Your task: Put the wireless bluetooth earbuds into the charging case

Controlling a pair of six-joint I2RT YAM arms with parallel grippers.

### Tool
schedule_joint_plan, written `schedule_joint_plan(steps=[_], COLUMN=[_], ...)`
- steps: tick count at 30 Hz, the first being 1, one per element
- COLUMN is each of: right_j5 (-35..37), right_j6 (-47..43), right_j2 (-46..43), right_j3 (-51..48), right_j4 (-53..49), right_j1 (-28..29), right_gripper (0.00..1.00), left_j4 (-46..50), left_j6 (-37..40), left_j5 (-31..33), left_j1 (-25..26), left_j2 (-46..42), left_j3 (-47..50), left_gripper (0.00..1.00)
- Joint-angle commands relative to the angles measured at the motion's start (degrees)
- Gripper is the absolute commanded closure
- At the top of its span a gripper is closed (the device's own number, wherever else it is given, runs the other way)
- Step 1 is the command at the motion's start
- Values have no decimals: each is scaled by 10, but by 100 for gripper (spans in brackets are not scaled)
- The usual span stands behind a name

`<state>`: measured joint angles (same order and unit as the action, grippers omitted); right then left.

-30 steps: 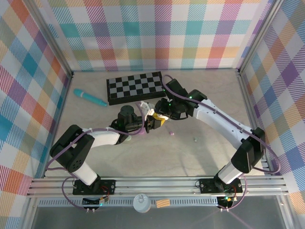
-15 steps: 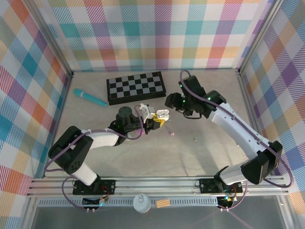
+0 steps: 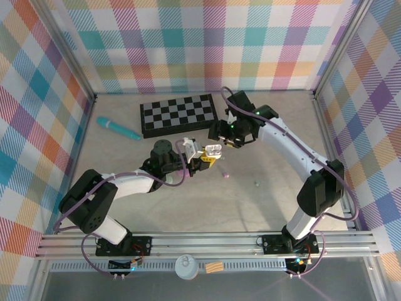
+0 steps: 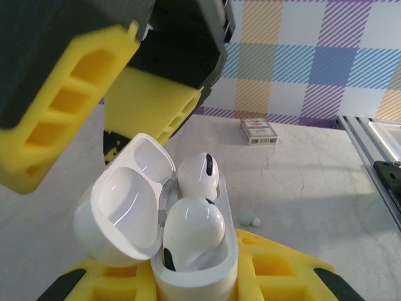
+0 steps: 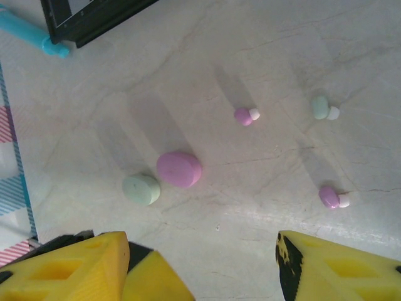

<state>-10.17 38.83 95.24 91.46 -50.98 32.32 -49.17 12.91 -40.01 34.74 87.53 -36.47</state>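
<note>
Landmark: the chessboard (image 3: pixel 178 115) is lying on the counter (image 3: pixel 263 207), and every place below is being given from it.
Left end effector (image 3: pixel 202 159): is clamping the base of the white charging case (image 4: pixel 195 276) and holding it up just in front of the chessboard's right corner, with the lid (image 4: pixel 125 216) hinged open.
Earbuds: two white earbuds (image 4: pixel 194 227) are sitting side by side in the case's wells, and the nearer one is looking slightly proud.
Right end effector (image 5: pixel 203 273): is hanging empty with its jaws spread, just off the chessboard's right end, beside the case.
Loose items: two pink buds (image 5: pixel 245 115), a green bud (image 5: pixel 324 108), a pink case (image 5: pixel 179 169) and a green case (image 5: pixel 141 189) are lying on the counter in front of the chessboard.
Step in hand: probably seating the buds fully and closing the lid.
Doing it well: the left side should be holding the case level while one right finger is pushing the lid over gently, so nothing is popping out or slipping.
</note>
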Motion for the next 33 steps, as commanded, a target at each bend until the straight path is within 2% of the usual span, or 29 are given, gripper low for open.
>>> schedule_joint_plan(steps=[1, 15, 24, 30, 33], right_j5=[-24, -37, -22, -24, -19], right_j6=[-19, -38, -80, -87, -92], right_j2=[-36, -57, -36, -55, -76], right_j3=[-24, -43, -18, -18, -26], right_j4=[-8, -12, -93, -89, -54], right_j1=[3, 3, 3, 3, 3], right_gripper=[35, 35, 33, 33, 33], left_j4=[10, 13, 10, 15, 16], left_j6=[-1, -18, -48, -48, -48], left_j5=[2, -2, 12, 9, 0], left_j1=[-6, -9, -21, -23, -23], left_j2=[-12, -19, -19, -11, -9], left_j3=[-15, -26, -38, -48, -50], left_gripper=[100, 100, 100, 100, 100])
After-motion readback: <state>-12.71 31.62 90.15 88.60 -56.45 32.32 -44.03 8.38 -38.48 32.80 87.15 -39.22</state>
